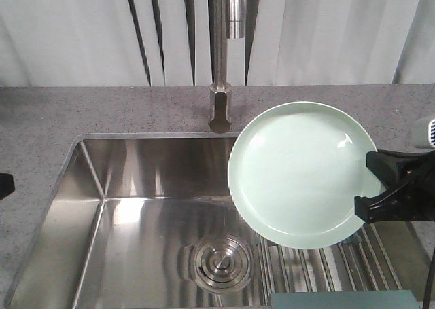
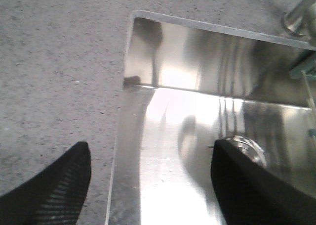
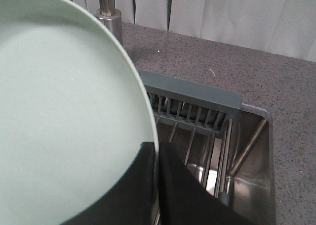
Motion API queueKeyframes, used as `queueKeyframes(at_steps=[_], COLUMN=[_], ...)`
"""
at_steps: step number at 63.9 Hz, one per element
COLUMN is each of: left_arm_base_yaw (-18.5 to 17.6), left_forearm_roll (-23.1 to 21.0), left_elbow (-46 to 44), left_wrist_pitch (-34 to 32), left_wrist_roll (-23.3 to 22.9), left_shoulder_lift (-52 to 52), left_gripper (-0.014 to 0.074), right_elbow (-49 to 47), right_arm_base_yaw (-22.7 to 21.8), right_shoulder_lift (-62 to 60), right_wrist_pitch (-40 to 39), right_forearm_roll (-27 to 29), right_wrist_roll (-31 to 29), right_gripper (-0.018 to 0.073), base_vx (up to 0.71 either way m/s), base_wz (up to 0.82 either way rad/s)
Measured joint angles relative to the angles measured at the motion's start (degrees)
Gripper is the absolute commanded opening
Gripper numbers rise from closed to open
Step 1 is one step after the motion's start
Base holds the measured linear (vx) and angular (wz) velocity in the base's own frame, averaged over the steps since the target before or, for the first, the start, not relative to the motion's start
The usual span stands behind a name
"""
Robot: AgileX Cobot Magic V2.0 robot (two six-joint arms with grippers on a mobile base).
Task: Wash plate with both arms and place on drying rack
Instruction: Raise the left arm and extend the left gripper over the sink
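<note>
Right gripper (image 1: 370,185), front view: jaws clamped on the right rim of the plate (image 1: 299,173), one black finger at the upper edge and one at the lower. The plate is off every surface, tilted with its face toward the camera, over the right part of the sink (image 1: 88,187). Its lower edge overlaps the steel rods of the drying rack (image 1: 326,265), and its top edge overlaps the grey countertop (image 1: 102,112). The faucet (image 1: 221,64) stands just left of the plate. The round drain (image 1: 221,261) lies below and left of it.

Left wrist view: the left gripper (image 2: 148,185) has its two fingers (image 2: 54,190) spread wide with nothing between them. It hangs over the sink's left edge, one finger above the countertop, the other above the basin near the drain (image 2: 249,151).

Right wrist view: the gripper (image 3: 155,185) pinches the plate (image 3: 64,111) at its rim, one finger across the face, one behind. The rack's grey-blue slotted bar (image 3: 197,104) and rods sit beyond, inside the sink.
</note>
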Motion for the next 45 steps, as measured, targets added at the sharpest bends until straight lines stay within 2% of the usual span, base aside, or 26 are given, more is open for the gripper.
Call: queueKeyframes(at_steps=[5,11,21,25,31,37,45], left_arm_base_yaw=[0.0,0.0,0.0,0.0,0.0,0.0,0.0], left_forearm_roll=[-6.7,-17.0,-34.3,-42.7,-52.4,-60.4,-66.4], left_elbow=[-0.4,-2.1,-6.2,-7.6,-9.7,-12.5,-17.4], left_wrist_pitch=[1.2,4.1,10.1,12.3,16.2,20.8,27.6], left_wrist_roll=[5.4,13.2,30.6,37.8,47.8,53.8,58.2], left_shoulder_lift=[1.6,5.6,13.7,16.4,20.3,24.2,30.1], left_gripper=[0.0505,0.0505,0.0505,0.0505,0.0505,0.0505,0.0505], right_elbow=[0.0,0.0,0.0,0.0,0.0,0.0,0.0], right_arm_base_yaw=[0.0,0.0,0.0,0.0,0.0,0.0,0.0], right_shoulder_lift=[0.0,0.0,0.0,0.0,0.0,0.0,0.0], right_wrist_pitch=[0.0,0.0,0.0,0.0,0.0,0.0,0.0], right_forearm_roll=[0.0,0.0,0.0,0.0,0.0,0.0,0.0], right_wrist_roll=[0.0,0.0,0.0,0.0,0.0,0.0,0.0], right_gripper=[-0.0009,-0.0009,-0.0009,-0.0009,-0.0009,-0.0009,-0.0009], base_vx=[0.0,0.0,0.0,0.0,0.0,0.0,0.0], base_wz=[0.0,0.0,0.0,0.0,0.0,0.0,0.0])
